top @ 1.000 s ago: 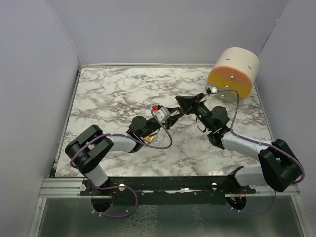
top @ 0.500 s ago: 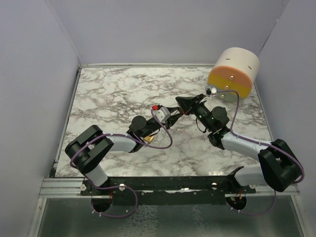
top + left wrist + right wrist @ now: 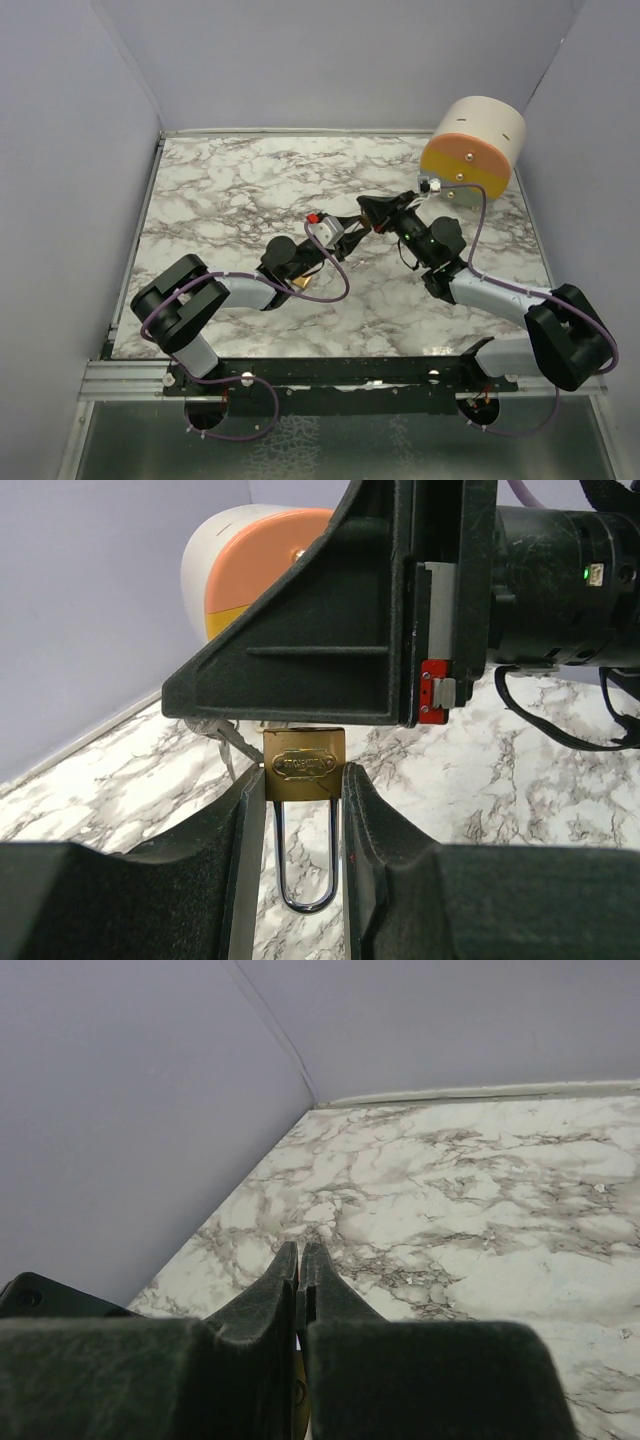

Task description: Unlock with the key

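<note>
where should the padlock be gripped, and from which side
Grip the padlock by the narrow sides of its brass body, coming from the shackle end, as the left gripper does now. Those sides are flat and parallel for the jaws, the shackle lies between them, and the far end stays clear of the left jaws.
</note>
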Controlling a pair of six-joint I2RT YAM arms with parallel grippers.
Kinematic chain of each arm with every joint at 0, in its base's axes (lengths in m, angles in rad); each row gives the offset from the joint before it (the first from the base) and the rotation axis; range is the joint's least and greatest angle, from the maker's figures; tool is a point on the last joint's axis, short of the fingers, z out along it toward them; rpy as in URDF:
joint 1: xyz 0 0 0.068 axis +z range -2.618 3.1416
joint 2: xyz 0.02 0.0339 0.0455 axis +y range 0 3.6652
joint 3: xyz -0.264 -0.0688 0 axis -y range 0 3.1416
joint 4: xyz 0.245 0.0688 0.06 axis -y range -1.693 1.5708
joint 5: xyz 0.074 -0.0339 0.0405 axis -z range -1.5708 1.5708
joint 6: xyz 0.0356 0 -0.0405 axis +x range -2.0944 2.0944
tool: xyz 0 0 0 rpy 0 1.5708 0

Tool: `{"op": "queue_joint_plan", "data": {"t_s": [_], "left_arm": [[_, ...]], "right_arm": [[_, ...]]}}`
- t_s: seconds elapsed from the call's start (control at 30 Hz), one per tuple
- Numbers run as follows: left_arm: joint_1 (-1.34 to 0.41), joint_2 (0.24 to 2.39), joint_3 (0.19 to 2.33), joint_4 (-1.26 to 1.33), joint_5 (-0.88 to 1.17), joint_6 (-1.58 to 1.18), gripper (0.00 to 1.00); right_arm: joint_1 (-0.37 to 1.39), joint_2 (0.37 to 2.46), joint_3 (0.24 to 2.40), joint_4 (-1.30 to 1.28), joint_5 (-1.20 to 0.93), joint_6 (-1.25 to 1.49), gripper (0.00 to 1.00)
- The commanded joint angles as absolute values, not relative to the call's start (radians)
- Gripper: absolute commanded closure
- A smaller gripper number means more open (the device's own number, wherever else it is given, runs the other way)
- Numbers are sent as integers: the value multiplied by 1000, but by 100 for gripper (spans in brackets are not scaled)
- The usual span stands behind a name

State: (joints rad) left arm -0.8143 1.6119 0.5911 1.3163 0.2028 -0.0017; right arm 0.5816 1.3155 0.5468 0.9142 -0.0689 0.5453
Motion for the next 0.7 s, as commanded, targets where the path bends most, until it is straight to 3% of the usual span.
{"op": "queue_joint_plan", "data": {"t_s": [0.0, 0.67], "left_arm": [[-815, 1580, 577, 1385, 136, -5, 100], [-815, 1573, 569, 1355, 61, 12, 100]], "right_arm": [[586, 1284, 523, 927, -70, 548, 99], [586, 1261, 506, 904, -72, 552, 99]]}}
